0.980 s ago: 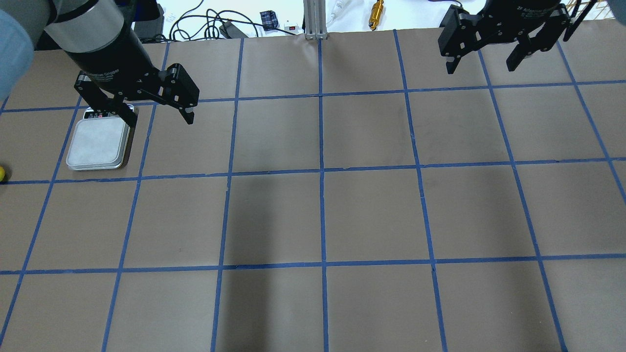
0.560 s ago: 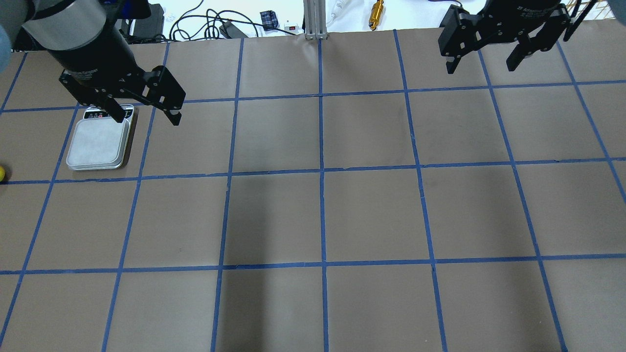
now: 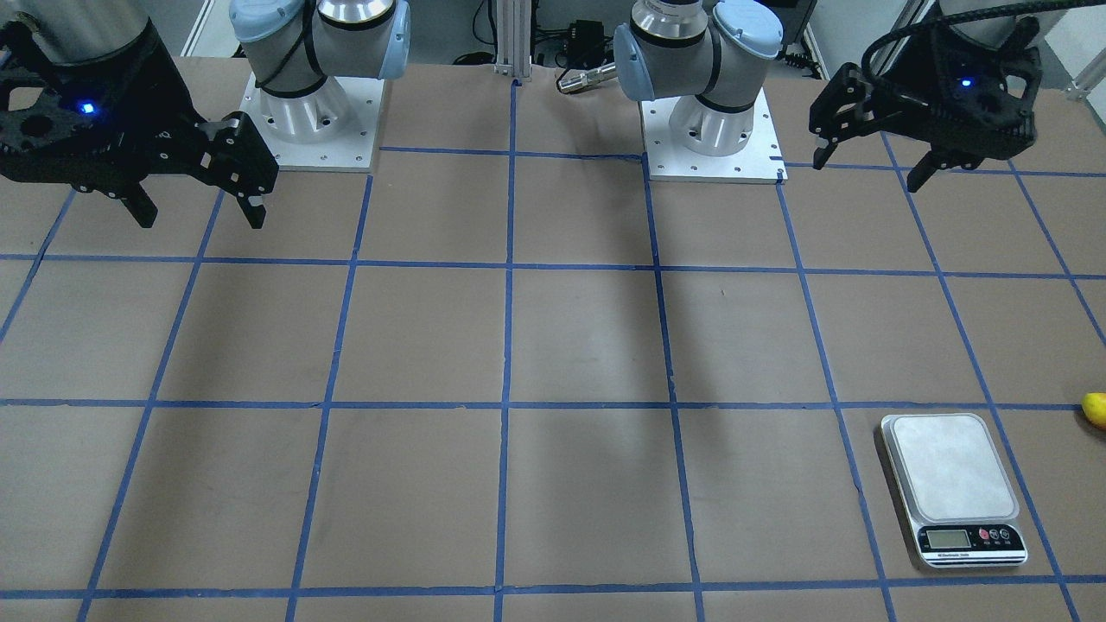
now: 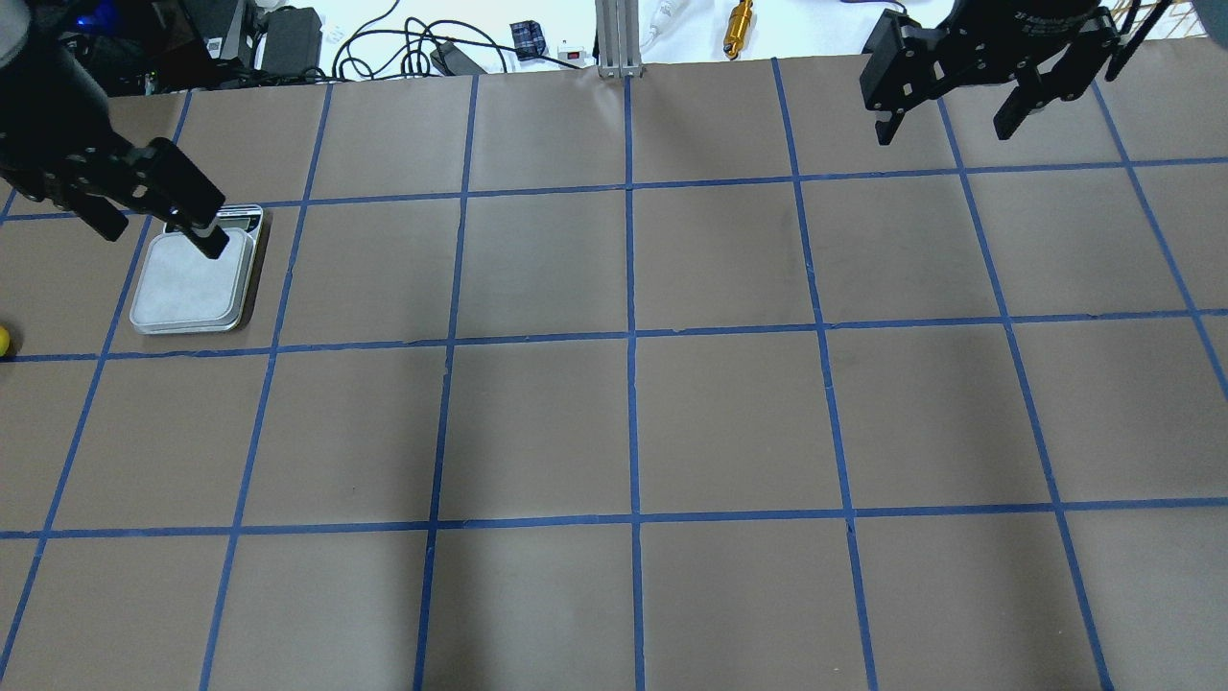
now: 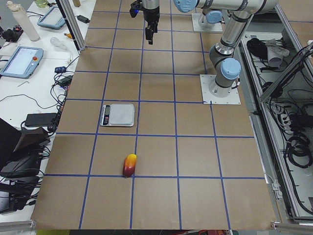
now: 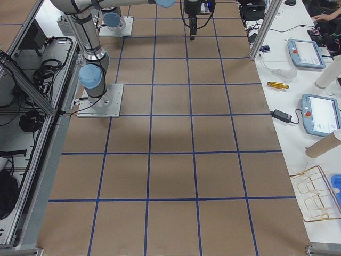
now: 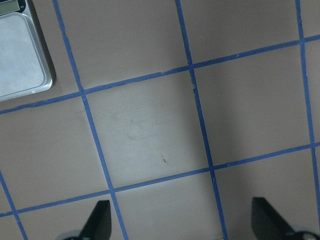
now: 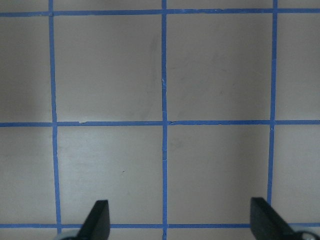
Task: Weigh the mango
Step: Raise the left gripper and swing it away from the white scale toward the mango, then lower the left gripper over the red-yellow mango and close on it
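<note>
The mango (image 5: 129, 165), yellow at one end and red at the other, lies on the brown table, nearer the robot's left table end than the scale. Only its yellow tip shows at the overhead view's left edge (image 4: 3, 341) and at the front view's right edge (image 3: 1096, 409). The silver scale (image 4: 192, 283) is bare; it also shows in the front view (image 3: 950, 471) and the left wrist view (image 7: 20, 55). My left gripper (image 4: 158, 235) is open and empty, high over bare table beside the scale. My right gripper (image 4: 942, 132) is open and empty, high over the right half of the table (image 3: 200, 218).
The two arm bases (image 3: 713, 130) stand at the robot's edge of the table. An aluminium post (image 4: 619, 38), cables and a gold tool (image 4: 739, 27) lie past the far edge. A side bench holds tablets (image 5: 19, 58).
My left gripper has moved left in the overhead view, still over bare table beside the scale. The right gripper, scale and mango have not moved.
</note>
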Controlling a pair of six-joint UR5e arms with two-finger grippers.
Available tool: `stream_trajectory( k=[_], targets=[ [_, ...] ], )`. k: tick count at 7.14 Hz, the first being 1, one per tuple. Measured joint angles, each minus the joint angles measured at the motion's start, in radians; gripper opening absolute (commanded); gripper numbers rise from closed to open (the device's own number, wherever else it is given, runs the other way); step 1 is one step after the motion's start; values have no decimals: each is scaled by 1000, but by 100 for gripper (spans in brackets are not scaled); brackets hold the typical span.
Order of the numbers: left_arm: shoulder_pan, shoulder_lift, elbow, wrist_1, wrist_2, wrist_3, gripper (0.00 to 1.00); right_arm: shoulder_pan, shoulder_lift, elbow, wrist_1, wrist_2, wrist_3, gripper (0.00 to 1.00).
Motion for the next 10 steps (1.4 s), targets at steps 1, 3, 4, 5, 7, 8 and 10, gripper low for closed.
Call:
stream_trajectory(
  k=[1,3,4,5,7,8,10],
  targets=[
    [94,-1,7,-18,-1,149,100,0,0,0,0,0,0,100],
    [267,-15,16,-42,0,372,100,0,0,0,0,0,0,100],
    [340,-35,24,-42,7,471,100,0,0,0,0,0,0,100],
    [420,-70,27,-16,14,605,100,0,0,0,0,0,0,100],
    [552,-204,26,161,16,959,100,0,1,0,0,0,0,100],
    [578,-282,33,280,18,1096,100,0,1,0,0,0,0,100],
    [602,-430,104,416,20,1303,100,0,0,0,0,0,0,100]
  ],
)
